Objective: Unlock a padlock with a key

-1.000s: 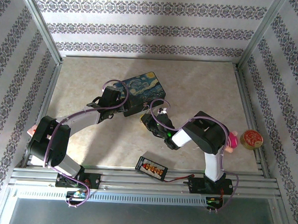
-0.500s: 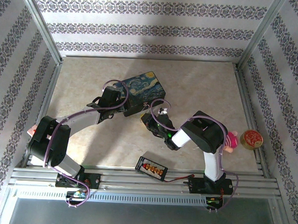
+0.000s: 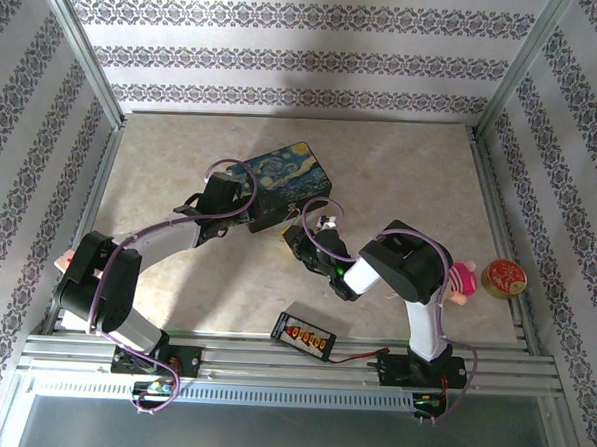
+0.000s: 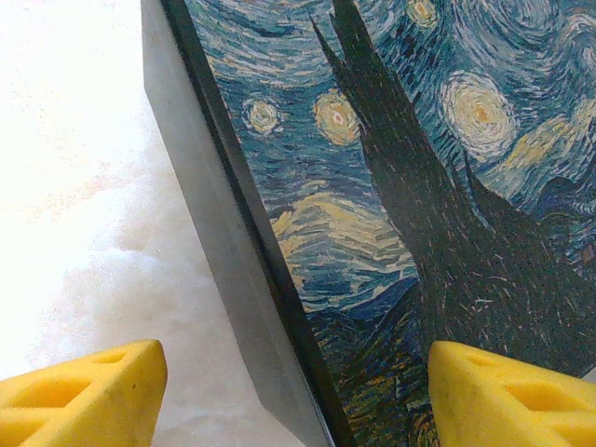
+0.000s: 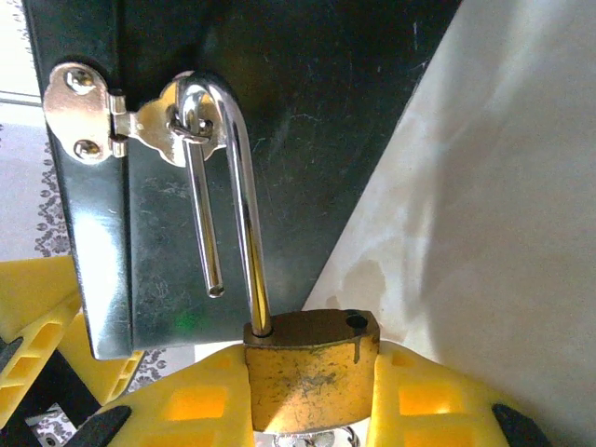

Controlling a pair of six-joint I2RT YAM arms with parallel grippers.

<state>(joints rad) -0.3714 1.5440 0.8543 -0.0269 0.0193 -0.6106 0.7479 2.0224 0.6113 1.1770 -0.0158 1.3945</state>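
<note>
The brass padlock (image 5: 310, 371) sits between my right gripper's (image 5: 312, 396) yellow fingers, which are shut on its body. Its steel shackle (image 5: 235, 200) stands open, one leg free of the body, and is hooked through the hasp (image 5: 140, 121) on the black side of the painted box (image 3: 286, 178). A bit of pale metal (image 5: 317, 438) peeks out under the padlock; I cannot tell whether it is the key. In the top view the right gripper (image 3: 296, 233) is at the box's near side. My left gripper (image 4: 298, 400) is open, its fingers astride the box's left edge (image 4: 270, 307).
A black strip with orange plugs (image 3: 304, 335) lies near the front rail. A round gold-red tin (image 3: 503, 277) and a pink toy (image 3: 463, 280) sit at the right edge, behind the right arm. Metal frame posts border the table (image 3: 411, 179).
The right arm's elbow has drifted slightly left. The padlock stays gripped and the left gripper stays at the box.
</note>
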